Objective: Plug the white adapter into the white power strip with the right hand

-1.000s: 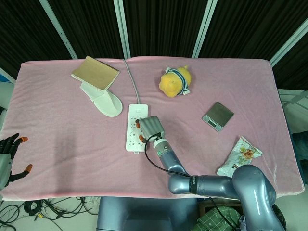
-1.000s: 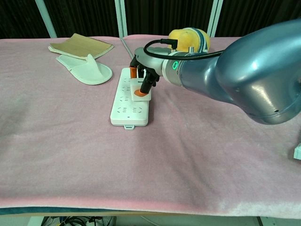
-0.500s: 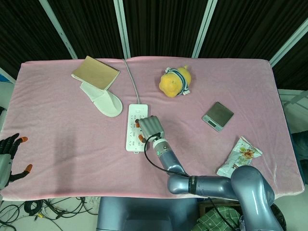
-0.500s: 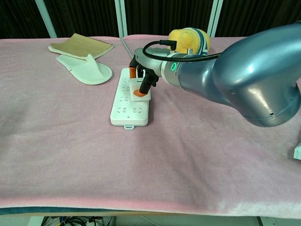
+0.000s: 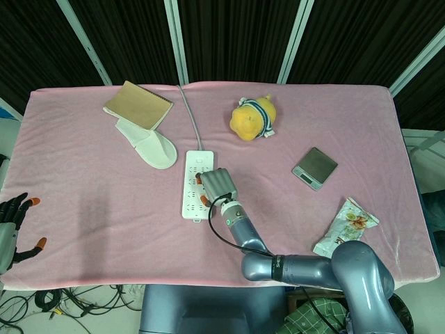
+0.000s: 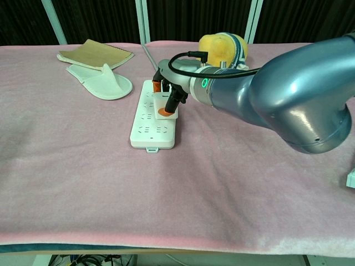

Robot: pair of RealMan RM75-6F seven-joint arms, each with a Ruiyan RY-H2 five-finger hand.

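The white power strip [image 5: 196, 184] [image 6: 151, 122] lies on the pink cloth near the table's middle, its grey cable [image 5: 190, 115] running to the far edge. My right hand [image 5: 217, 184] [image 6: 171, 88] hovers over the strip's right side, pinching the white adapter [image 6: 168, 114] between orange-tipped fingers [image 6: 164, 111]. The adapter sits low against the strip's top face. In the head view the hand hides the adapter. My left hand [image 5: 14, 226] hangs off the table's left front corner, fingers spread and holding nothing.
A white slipper [image 5: 148, 144] and a brown notebook [image 5: 138, 104] lie at the back left. A yellow plush toy [image 5: 253, 117] sits behind the strip to the right. A small grey scale [image 5: 314, 168] and a snack packet [image 5: 346, 224] rest at the right.
The right hand has shifted slightly lower over the strip with the adapter. The left hand has stayed still.
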